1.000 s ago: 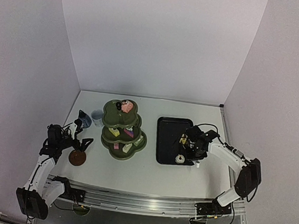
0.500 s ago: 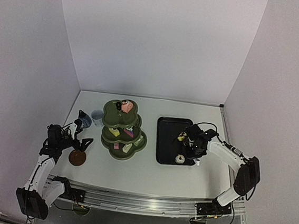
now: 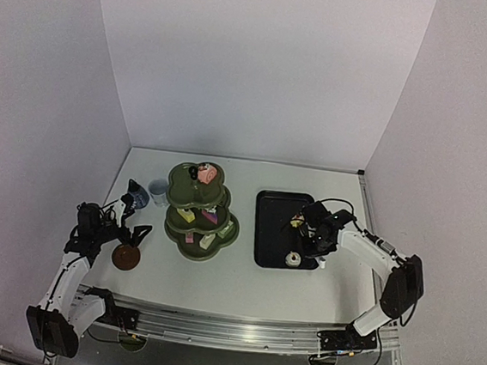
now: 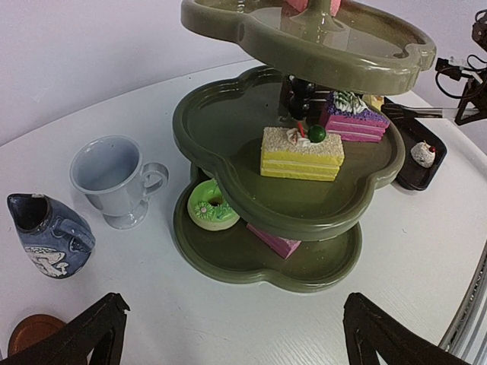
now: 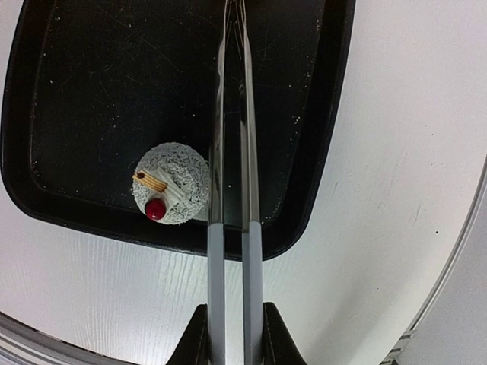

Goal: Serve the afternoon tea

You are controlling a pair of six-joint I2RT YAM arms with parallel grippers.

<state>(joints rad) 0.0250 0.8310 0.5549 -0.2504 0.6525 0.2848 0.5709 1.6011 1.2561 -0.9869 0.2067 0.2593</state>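
The dark green three-tier stand (image 3: 198, 208) (image 4: 228, 137) holds a yellow cake (image 4: 302, 152), a purple cake (image 4: 354, 118), a green doughnut (image 4: 211, 205) and a pink slice (image 4: 278, 242). Left of it stand the white cup (image 3: 158, 191) (image 4: 114, 179) and the blue jug (image 3: 138, 195) (image 4: 46, 236). My left gripper (image 3: 134, 217) (image 4: 232, 327) hangs open near them, holding nothing. My right gripper (image 3: 316, 237) (image 5: 233, 319) is shut on the metal tongs (image 5: 232, 152), whose arms are pressed together. A white pastry (image 5: 171, 184) (image 3: 292, 258) with a red cherry lies just left of the tongs.
The black tray (image 5: 76, 91) (image 3: 269, 228) lies right of the stand, its near right corner under the tongs. A brown coaster (image 3: 126, 257) (image 4: 30, 334) sits by my left gripper. A small yellowish thing (image 3: 296, 226) shows by the tongs' far end, too small to identify.
My right gripper has closed the tongs' arms together and shifted slightly left over the tray. The left arm has not moved.
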